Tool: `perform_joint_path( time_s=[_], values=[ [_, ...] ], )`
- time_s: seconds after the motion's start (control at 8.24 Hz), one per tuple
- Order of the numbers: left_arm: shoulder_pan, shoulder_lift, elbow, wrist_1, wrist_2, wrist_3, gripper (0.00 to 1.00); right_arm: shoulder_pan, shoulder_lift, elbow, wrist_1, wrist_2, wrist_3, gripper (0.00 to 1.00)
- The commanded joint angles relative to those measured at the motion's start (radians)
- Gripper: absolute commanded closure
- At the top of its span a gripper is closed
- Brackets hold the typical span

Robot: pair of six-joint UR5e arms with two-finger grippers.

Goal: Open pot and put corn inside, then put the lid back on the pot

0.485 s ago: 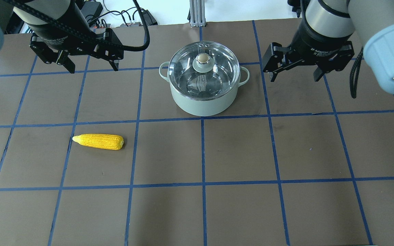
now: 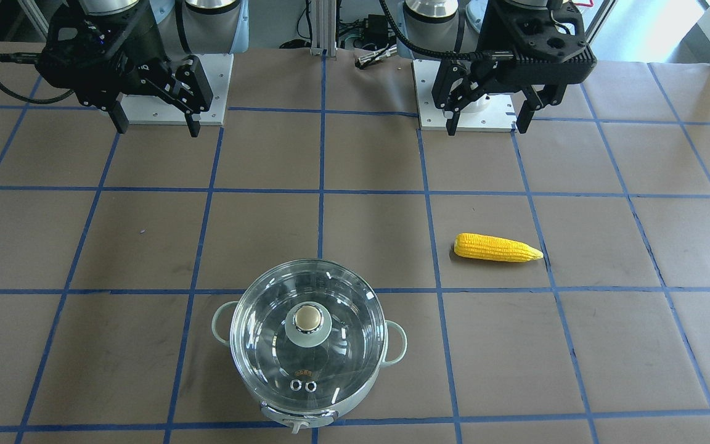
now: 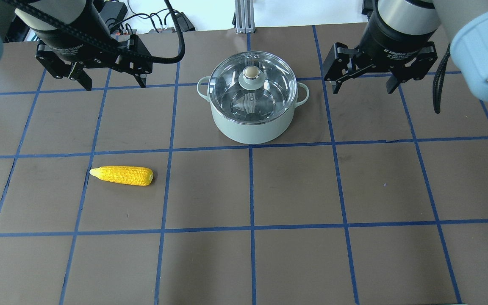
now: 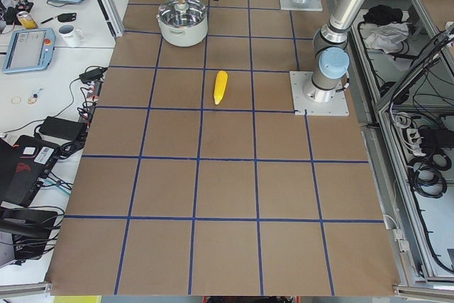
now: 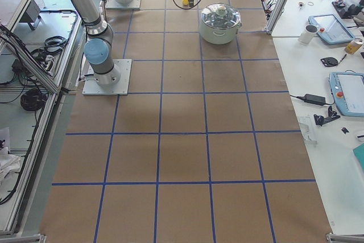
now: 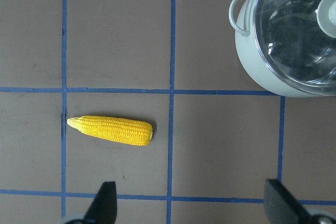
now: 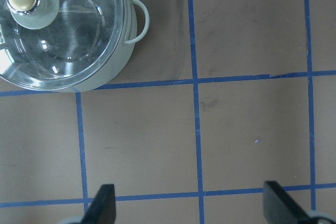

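The pale mint-green pot [image 3: 250, 125] stands at the table's far middle with the clear glass lid [image 3: 250, 91] on it, beige knob up. It also shows in the front view [image 2: 330, 416] with the lid [image 2: 309, 345] in place. The yellow corn [image 3: 122, 175] lies flat on the left side, apart from the pot, and shows in the front view [image 2: 498, 247] and the left wrist view [image 6: 111, 129]. My left gripper [image 3: 115, 84] is open and empty, high to the pot's left. My right gripper [image 3: 363, 90] is open and empty, high to the pot's right.
Blue tape lines grid the brown table. The arms' grey base plates [image 2: 213, 80] sit at the robot's edge. An aluminium post [image 3: 242, 17] and cables stand beyond the far edge. A side bench with tablets and a mug [image 4: 71, 33] lies past the pot's end.
My right gripper has shifted slightly up in the overhead view, still open. My left gripper has barely moved. Pot, lid and corn have not moved.
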Motion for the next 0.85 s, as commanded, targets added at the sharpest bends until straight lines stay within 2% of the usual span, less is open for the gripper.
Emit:
perform_joint_path(
  time_s=[0.0, 0.24, 0.49, 0.61, 0.73],
  values=[
    [0.000, 0.023, -0.003, 0.002, 0.000, 0.000, 0.00, 0.000, 0.001, 0.000, -0.008, 0.000, -0.008, 0.00],
    [0.000, 0.019, 0.000, 0.005, 0.003, 0.001, 0.00, 0.000, 0.001, 0.000, -0.008, -0.002, -0.003, 0.00],
    [0.012, 0.013, -0.003, 0.053, 0.009, 0.099, 0.00, 0.000, 0.004, 0.000, -0.011, -0.003, -0.008, 0.00],
    [0.040, 0.015, -0.023, 0.073, 0.071, 0.118, 0.00, 0.000, 0.007, -0.002, -0.011, -0.008, -0.017, 0.01],
    [0.054, 0.010, -0.038, 0.072, 0.096, 0.059, 0.00, 0.000, 0.007, 0.000, -0.011, -0.004, -0.017, 0.02]
  ],
)
